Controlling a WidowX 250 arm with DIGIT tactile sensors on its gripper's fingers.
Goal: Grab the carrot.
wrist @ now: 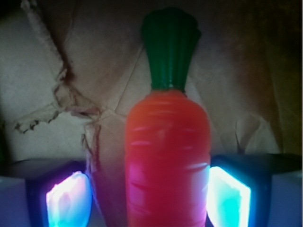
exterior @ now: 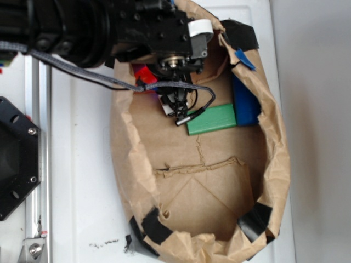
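The jaws (wrist: 149,194) stood apart with the carrot (wrist: 166,156) between them. In the wrist view the lit pad on the right of the picture (wrist: 228,198) looked to be touching or all but touching the orange flank, while the pad on the left (wrist: 68,201) stood off with a strip of paper showing between — so the grip was not closed, and nothing was held yet. The carrot lay on the brown paper (wrist: 42,85), its long axis running straight away from the wrist, parallel to the fingers, with the dark green stem end (wrist: 168,47) farthest out. It sat a little toward the right-hand pad rather than centred, so a closing squeeze would probably nudge it sideways before both pads bore on it; the smooth tapered body might also slide forward out of the pinch. From the exterior view the carrot itself could hardly be made out — the arm (exterior: 137,33) and its cable (exterior: 181,90) covered it, and only scraps of red showed at the wrist. Outward from there, a green block (exterior: 212,119) lay just beside the gripper, and a blue object (exterior: 245,104) beyond it against the wall of the crumpled paper liner (exterior: 274,164), which rested on the white bench (exterior: 82,164). Neither seemed to block the closing.
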